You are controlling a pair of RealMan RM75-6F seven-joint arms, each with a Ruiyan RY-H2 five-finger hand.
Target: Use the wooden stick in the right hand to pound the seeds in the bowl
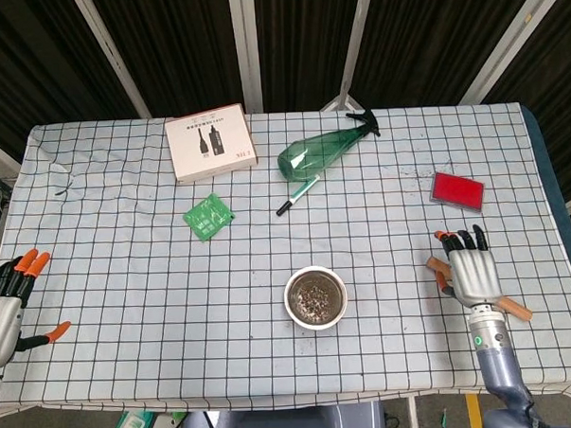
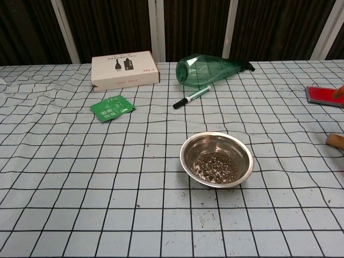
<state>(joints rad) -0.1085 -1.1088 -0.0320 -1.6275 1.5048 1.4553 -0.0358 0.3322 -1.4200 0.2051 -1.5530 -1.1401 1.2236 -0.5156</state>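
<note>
A steel bowl (image 1: 316,298) with crushed seeds (image 2: 215,165) stands near the table's front middle; it also shows in the chest view (image 2: 216,158). The wooden stick (image 1: 513,308) lies flat on the cloth to the bowl's right, and only its end (image 2: 335,140) shows in the chest view. My right hand (image 1: 471,272) hovers over the stick's middle, fingers stretched out and apart, holding nothing. One orange fingertip (image 2: 340,90) pokes in at the chest view's right edge. My left hand (image 1: 5,307) is at the table's left front corner, fingers spread and empty.
Behind the bowl lie a white box (image 1: 211,142), a green spray bottle (image 1: 318,151) on its side, a marker pen (image 1: 297,195) and a green packet (image 1: 208,216). A red flat pad (image 1: 456,190) sits beyond the right hand. The checked cloth ends just right of the stick.
</note>
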